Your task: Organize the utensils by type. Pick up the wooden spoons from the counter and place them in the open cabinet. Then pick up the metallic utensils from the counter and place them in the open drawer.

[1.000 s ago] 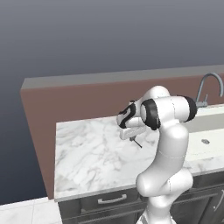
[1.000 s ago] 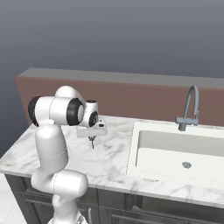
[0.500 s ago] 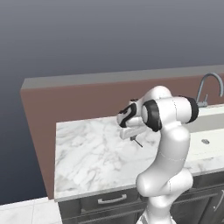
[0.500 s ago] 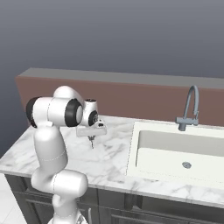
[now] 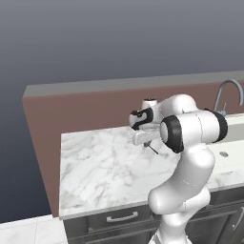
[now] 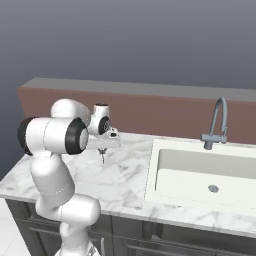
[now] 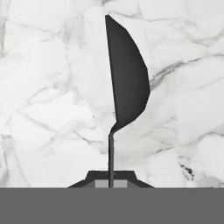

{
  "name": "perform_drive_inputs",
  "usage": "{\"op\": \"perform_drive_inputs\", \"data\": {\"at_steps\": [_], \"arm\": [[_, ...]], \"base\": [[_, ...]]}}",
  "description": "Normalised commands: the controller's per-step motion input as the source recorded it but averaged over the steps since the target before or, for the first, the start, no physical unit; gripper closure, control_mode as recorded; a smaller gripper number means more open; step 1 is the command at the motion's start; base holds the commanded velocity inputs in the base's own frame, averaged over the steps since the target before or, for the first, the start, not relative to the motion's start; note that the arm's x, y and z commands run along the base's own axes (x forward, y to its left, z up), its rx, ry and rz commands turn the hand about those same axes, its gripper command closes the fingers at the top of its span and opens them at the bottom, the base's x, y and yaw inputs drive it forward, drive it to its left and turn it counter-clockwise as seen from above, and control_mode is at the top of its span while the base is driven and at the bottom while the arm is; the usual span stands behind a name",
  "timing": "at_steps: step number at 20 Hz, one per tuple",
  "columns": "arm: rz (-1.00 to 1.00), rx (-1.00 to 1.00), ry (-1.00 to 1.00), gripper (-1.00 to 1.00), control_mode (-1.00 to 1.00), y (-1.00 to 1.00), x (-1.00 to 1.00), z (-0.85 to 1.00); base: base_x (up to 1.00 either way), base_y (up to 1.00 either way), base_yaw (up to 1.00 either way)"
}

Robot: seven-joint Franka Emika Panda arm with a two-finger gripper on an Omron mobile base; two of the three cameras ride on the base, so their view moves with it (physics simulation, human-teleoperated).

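The gripper [image 7: 111,178] is pinched shut on the thin handle of a dark metal utensil [image 7: 127,78], whose head sticks out level to the side of it, clear of the counter [image 5: 100,167]. The white arm [image 5: 190,133] holds it above the marble, left of the sink [image 6: 200,172] and faucet [image 6: 216,125]. This looks like the metal-utensil step: carrying it. Next it needs moving to the open drawer and releasing there.
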Motion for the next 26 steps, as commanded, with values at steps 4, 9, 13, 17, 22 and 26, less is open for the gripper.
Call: {"op": "perform_drive_inputs", "data": {"at_steps": [4, 9, 13, 17, 22, 26], "arm": [[0.00, 0.00, 0.05, 1.00, -1.00, 0.00, -0.40, 0.51], [0.06, 0.00, 0.01, 1.00, -1.00, -0.04, -0.12, 0.30], [0.13, 0.00, 0.00, 1.00, -1.00, -0.09, -0.30, 0.48], [0.09, 0.00, 0.00, 1.00, -1.00, -0.15, -0.42, 0.49], [0.03, 0.00, 0.03, 1.00, -1.00, -0.08, -0.41, 0.35], [0.00, -0.02, 0.08, 1.00, -1.00, -0.02, -0.08, 0.00]], "base": [[0.00, 0.00, 0.00], [0.00, 0.00, 0.00], [0.00, 0.00, 0.00], [0.00, 0.00, 0.00], [0.00, 0.00, 0.00], [0.00, 0.00, 0.00]]}}
